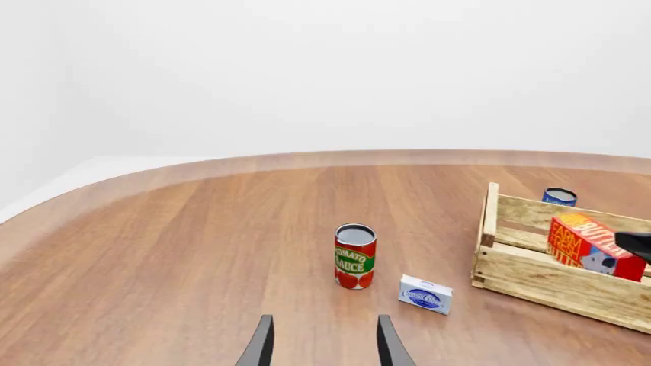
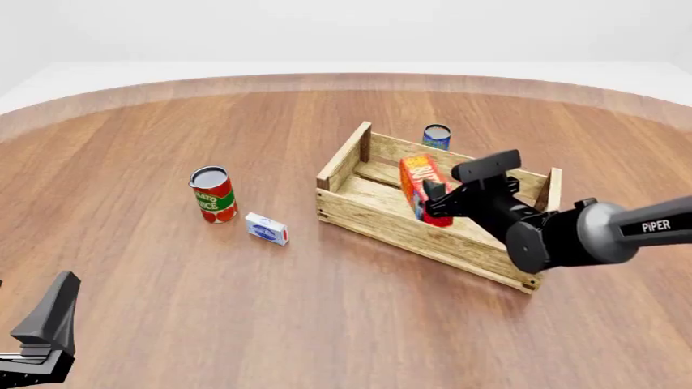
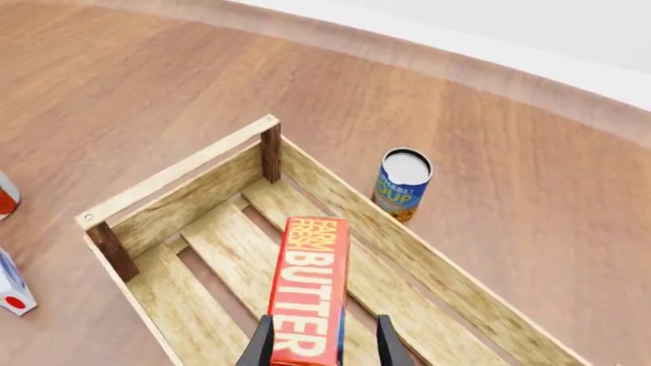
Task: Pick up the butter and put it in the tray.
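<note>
The butter (image 2: 420, 180) is a red-orange carton with white lettering. My right gripper (image 2: 438, 201) is open around it, inside the walls of the tray (image 2: 403, 233), a large crate of light wooden slats. I cannot tell whether the butter touches the tray floor. In the right wrist view the butter (image 3: 310, 290) sits between the right gripper's (image 3: 323, 345) fingers, over the tray's slats (image 3: 194, 305). The left wrist view shows the butter (image 1: 582, 242) in the tray (image 1: 539, 278). My left gripper (image 2: 52, 314) is open and empty near the table's front left, also in the left wrist view (image 1: 323, 345).
A red tomato sauce can (image 2: 212, 194) and a small white-and-blue box (image 2: 266, 228) stand left of the tray. A blue can (image 2: 437, 136) stands just behind the tray's far wall. In the left wrist view, can (image 1: 354, 255) and box (image 1: 425, 294) lie ahead.
</note>
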`<state>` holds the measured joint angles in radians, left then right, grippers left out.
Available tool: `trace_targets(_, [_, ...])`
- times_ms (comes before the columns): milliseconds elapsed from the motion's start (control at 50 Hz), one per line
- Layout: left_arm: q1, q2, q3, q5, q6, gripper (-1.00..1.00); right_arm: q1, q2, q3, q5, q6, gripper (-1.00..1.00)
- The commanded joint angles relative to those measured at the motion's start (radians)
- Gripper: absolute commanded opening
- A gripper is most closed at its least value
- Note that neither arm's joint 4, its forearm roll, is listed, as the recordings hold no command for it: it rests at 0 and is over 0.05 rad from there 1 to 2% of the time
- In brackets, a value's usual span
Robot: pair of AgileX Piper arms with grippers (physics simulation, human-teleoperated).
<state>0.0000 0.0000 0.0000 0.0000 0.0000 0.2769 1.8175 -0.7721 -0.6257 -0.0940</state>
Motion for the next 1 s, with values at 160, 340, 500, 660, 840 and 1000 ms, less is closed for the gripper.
trace_targets(160, [0.0,0.0,0.0,0.0,0.0,1.0,0.004,0.013,-0.023,0.015,0.016,1.0])
trace_targets(340, [0.0,0.0,0.0,0.0,0.0,1.0,0.001,0.005,-0.018,0.018,0.02,1.0])
trace_targets(500, [0.0,0.0,0.0,0.0,0.0,1.0,0.004,-0.012,-0.017,0.028,0.019,1.0])
trace_targets(660, [0.0,0.0,0.0,0.0,0.0,1.0,0.007,-0.054,-0.01,0.044,0.018,1.0])
trace_targets(840, [0.0,0.0,0.0,0.0,0.0,1.0,0.004,-0.106,0.01,0.058,0.017,1.0])
trace_targets(1000, [0.0,0.0,0.0,0.0,0.0,1.0,0.0,-0.144,0.033,0.057,0.016,1.0])
